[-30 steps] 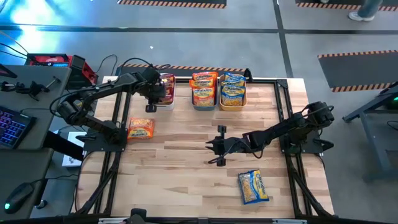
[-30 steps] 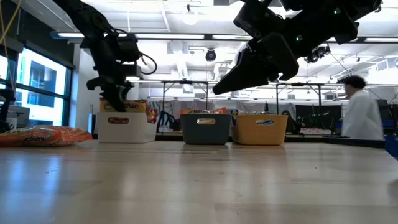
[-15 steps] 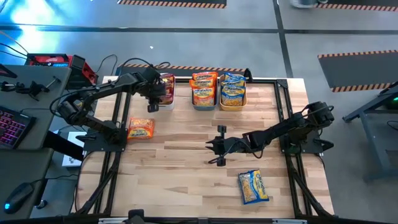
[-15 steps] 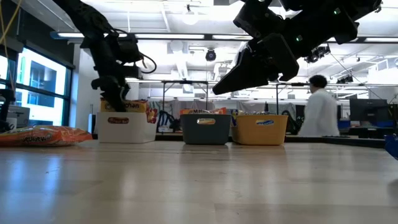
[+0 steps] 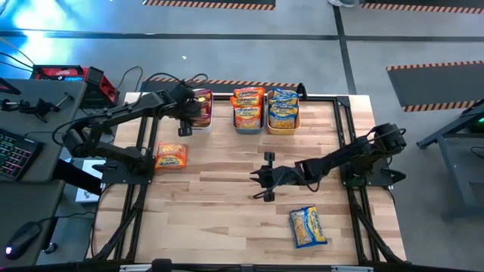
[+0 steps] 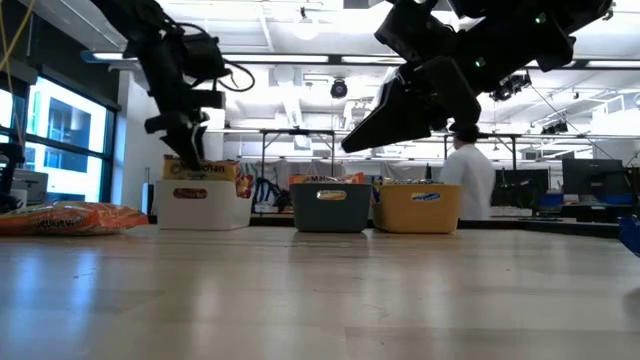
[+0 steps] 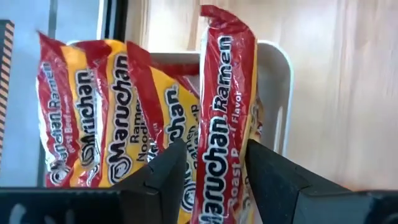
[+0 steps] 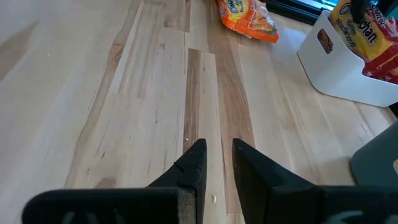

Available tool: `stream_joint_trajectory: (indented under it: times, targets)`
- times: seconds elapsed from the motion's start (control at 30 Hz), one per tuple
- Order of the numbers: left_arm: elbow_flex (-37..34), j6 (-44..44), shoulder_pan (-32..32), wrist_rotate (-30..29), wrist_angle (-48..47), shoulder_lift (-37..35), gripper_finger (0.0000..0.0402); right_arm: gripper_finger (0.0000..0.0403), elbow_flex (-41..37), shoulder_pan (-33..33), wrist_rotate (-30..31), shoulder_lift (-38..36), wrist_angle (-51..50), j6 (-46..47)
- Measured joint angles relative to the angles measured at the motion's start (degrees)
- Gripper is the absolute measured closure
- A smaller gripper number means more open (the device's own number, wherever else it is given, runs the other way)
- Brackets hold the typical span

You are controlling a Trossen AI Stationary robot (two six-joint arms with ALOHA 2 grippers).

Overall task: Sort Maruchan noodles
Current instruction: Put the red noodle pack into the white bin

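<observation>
Three bins stand in a row at the table's (image 5: 227, 196) twelve o'clock edge in the high view: a white bin (image 5: 203, 125) at eleven, a teal bin (image 5: 248, 125) at twelve, an orange bin (image 5: 282, 124) at one; each holds packets on edge; the left gripper (image 5: 184, 121) hangs at the white bin's near corner; the right gripper (image 5: 261, 181) hovers over bare wood at centre; one orange packet (image 5: 171, 156) lies flat at nine o'clock, one blue-and-yellow packet (image 5: 308, 227) flat at five.

Low view: the left gripper (image 6: 190, 145) points down just over the white bin (image 6: 200, 205); red packets (image 6: 200, 170) stand up above its rim; the right gripper's (image 6: 375, 130) tip hangs well above the table; the orange packet (image 6: 65, 217) lies at far nine o'clock; a person (image 6: 468, 180) in white stands in the room behind.

Left wrist view: the left gripper (image 7: 214, 171) has its fingers (image 7: 168, 174) parted on either side of an upright red packet (image 7: 224, 130), the pads close beside its crinkled faces; whether they press it, I cannot tell; more red packets (image 7: 106, 124) lean in the white bin (image 7: 277, 93) beside it.

Right wrist view: the right gripper (image 8: 217, 165) has its fingers nearly together, a narrow gap between, holding nothing; wood below; the orange packet (image 8: 249, 18) and the white bin (image 8: 336, 74) lie beyond at one o'clock.
</observation>
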Motion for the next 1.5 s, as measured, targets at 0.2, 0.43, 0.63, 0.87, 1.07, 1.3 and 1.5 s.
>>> stream_joint_trajectory:
  times: [0.2,0.43,0.63,0.87,1.07,1.3,1.5]
  targets:
    - [0.03,-5.06,-0.38,-1.12,-1.49,-0.47,0.0252,0.0346,0.0,-0.58,-0.22,0.0,0.0,0.17]
    - [2.47,-11.89,-1.73,2.71,1.16,-5.31,0.0298,0.0346,0.0,-0.55,-0.43,0.0,-0.02,0.09]
    - [-4.78,-27.49,-2.24,-0.18,6.31,-9.68,0.0358,0.0346,0.0,-0.55,-0.49,0.0,-0.68,-0.29]
    - [-21.63,-39.75,-6.69,-11.7,31.38,-15.71,0.0398,0.0346,0.0,-1.03,-0.61,0.0,-0.94,-1.55]
    - [-32.54,-41.42,-9.94,-21.12,51.47,-15.91,0.0401,0.0346,0.0,-3.16,-0.64,0.0,-0.94,-1.55]
    - [-38.13,-40.61,-9.25,-27.72,60.91,-14.89,0.0401,0.0346,0.0,-5.4,-3.62,0.0,-0.97,-1.49]
    - [-39.55,-40.02,-6.88,-27.69,63.76,-14.43,0.0401,0.0346,0.0,-6.67,-4.11,0.0,-0.98,-1.53]
